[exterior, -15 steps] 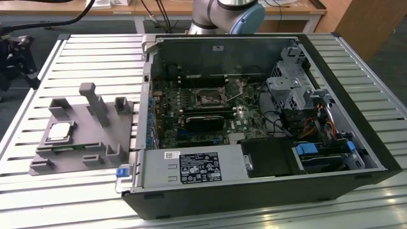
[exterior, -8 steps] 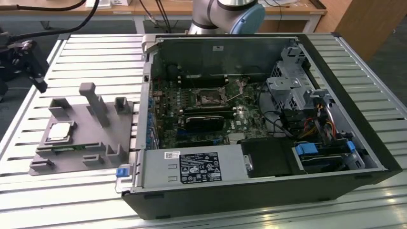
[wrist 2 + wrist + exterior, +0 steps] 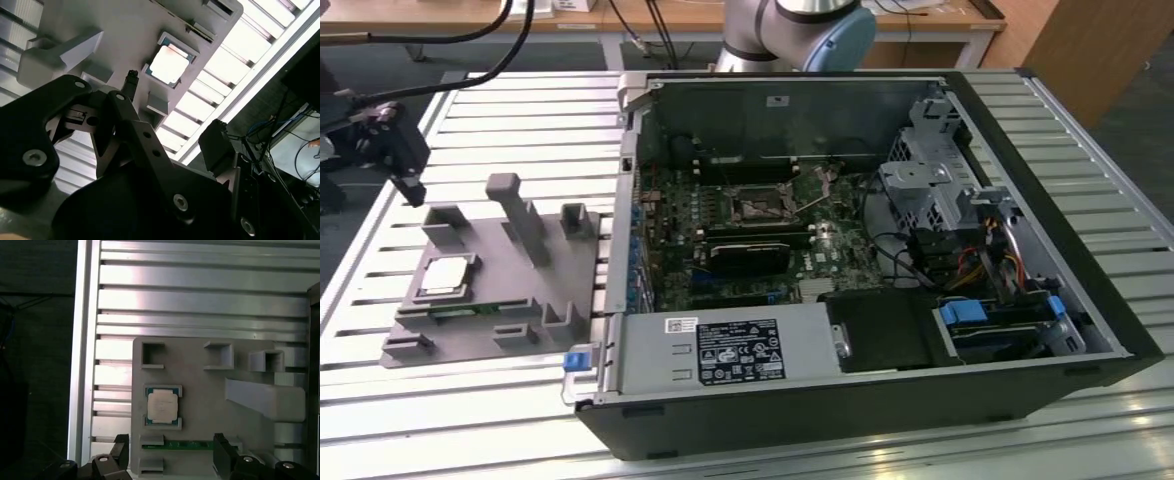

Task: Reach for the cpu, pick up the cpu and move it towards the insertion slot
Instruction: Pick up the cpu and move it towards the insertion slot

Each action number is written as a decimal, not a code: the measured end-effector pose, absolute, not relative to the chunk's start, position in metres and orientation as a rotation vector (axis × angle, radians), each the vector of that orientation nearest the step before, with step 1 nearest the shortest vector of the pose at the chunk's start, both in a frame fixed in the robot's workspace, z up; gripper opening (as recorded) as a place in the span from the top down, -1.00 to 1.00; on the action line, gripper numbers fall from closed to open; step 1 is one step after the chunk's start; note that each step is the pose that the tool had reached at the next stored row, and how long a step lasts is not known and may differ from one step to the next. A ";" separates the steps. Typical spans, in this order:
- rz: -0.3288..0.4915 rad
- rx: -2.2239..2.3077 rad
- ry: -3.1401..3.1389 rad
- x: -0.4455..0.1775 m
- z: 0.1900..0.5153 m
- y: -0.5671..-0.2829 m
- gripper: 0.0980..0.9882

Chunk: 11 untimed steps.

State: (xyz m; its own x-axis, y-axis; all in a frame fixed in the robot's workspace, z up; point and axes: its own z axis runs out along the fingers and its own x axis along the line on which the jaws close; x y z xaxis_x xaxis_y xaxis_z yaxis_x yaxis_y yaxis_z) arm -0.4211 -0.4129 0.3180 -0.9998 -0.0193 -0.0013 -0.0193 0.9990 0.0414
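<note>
Cpu (image 3: 161, 406), untouched, seated flat in a recess of the grey fixture (image 3: 200, 390) that locates it for pickup; pincer (image 3: 170, 439) spread wide, empty, poised above; insertion slot (image 3: 758, 206) well apart.

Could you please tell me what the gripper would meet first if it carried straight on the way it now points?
The gripper, jaws open, would probably meet the cpu in its recess in the grey fixture; depth is unclear.
</note>
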 end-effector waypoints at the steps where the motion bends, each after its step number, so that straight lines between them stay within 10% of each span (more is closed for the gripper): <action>1: 0.066 -0.030 3.140 -0.421 0.316 -0.414 -0.50; 11: 0.067 -0.030 3.142 -0.421 0.298 -0.417 -0.50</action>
State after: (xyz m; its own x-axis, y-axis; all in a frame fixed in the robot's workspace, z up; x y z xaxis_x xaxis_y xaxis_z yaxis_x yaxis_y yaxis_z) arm -0.4212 -0.4175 0.2981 -0.9998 -0.0192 0.0006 -0.0191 0.9989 0.0429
